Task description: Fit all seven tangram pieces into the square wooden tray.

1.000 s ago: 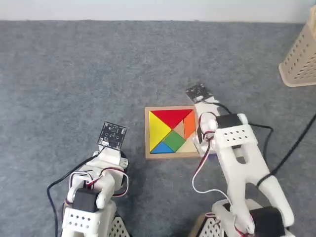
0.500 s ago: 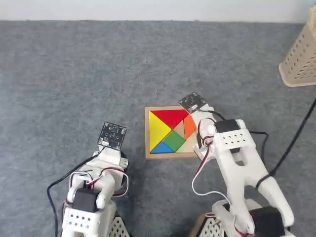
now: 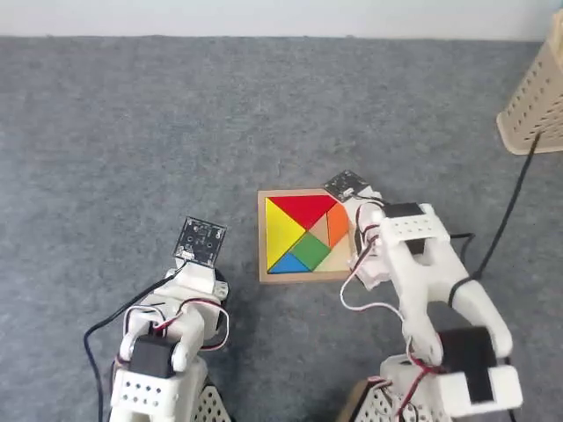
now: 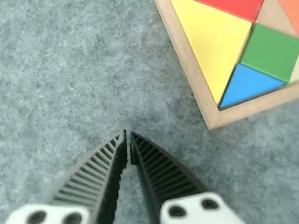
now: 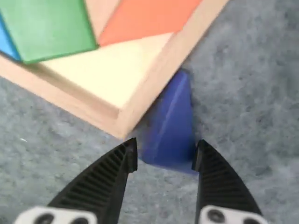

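- So, 2 arms: right gripper (image 5: 167, 142) has fingers apart, straddling the loose piece. Left gripper (image 4: 128, 134) is pinched together on nothing, over the carpet (image 3: 132, 132) near the tray's corner.
- 1 tray (image 3: 261, 237): 6 pieces (image 3: 303, 211) seated, plus 1 tan gap (image 4: 267, 15) mid-tray, prob. the last slot.
- 1 dark-blue piece (image 5: 170, 121) lies outside on the carpet, touching the tray's corner.
- Step: grasping the 7th piece. Next: close, lift over the rim, rotate to match the gap.

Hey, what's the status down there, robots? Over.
Left gripper shut, over carpet. Right gripper open, straddling dark blue piece outside tray. Tray rim tight against piece.
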